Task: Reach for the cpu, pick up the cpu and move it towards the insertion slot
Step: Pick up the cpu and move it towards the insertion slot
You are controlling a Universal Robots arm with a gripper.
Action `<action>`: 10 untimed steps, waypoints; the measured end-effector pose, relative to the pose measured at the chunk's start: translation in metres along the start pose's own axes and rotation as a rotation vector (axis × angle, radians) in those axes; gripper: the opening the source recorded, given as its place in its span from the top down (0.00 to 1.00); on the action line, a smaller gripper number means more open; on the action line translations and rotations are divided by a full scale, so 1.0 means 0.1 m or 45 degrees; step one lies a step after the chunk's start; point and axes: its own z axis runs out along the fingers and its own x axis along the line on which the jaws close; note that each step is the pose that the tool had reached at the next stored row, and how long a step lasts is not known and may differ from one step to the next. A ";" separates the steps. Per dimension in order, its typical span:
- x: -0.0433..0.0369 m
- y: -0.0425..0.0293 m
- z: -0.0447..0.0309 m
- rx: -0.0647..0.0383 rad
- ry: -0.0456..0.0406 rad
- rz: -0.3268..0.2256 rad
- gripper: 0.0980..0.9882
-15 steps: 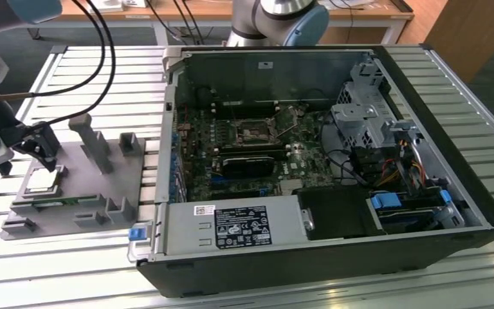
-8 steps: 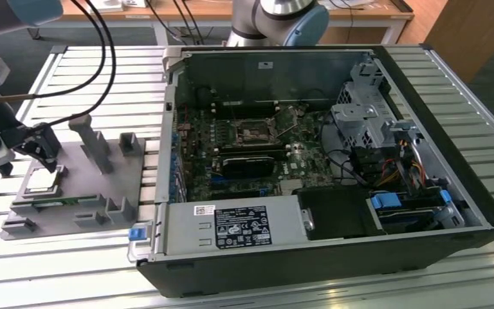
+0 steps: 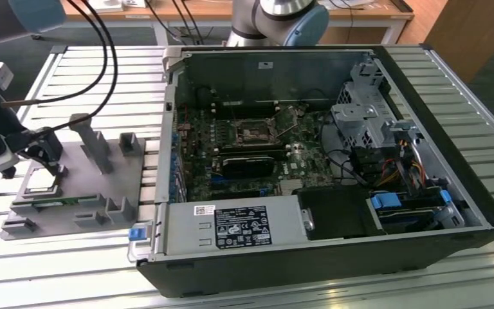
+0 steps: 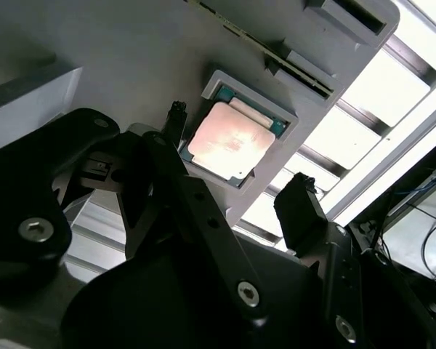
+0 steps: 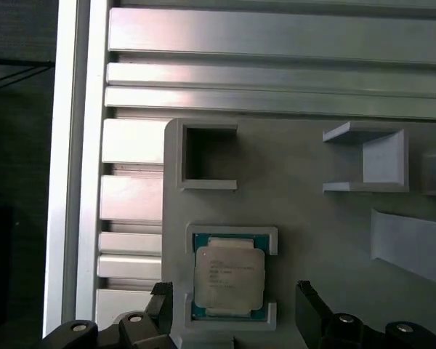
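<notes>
One cpu (image 5: 229,276) seated in square nest of grey fixture tray (image 5: 312,240), at exterior view's left of open computer case (image 3: 229,277). Gripper (image 5: 231,291) spread, fingers (image 5: 309,305) flanking chip, no contact. Judged light, stiff, thin, slick-topped; grip opposite side edges.

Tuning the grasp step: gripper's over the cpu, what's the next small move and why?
Probably ease straight down with the jaws open. In the first wrist view the gripper is open and straddles the cpu, which lies flat in its nest in the grey fixture, with a gap at each side.
</notes>
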 end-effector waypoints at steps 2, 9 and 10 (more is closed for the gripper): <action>0.000 -0.002 0.033 0.000 0.000 0.000 0.25; -0.001 -0.005 0.131 0.000 0.000 0.000 0.25; -0.001 -0.004 0.144 0.000 0.000 0.000 0.25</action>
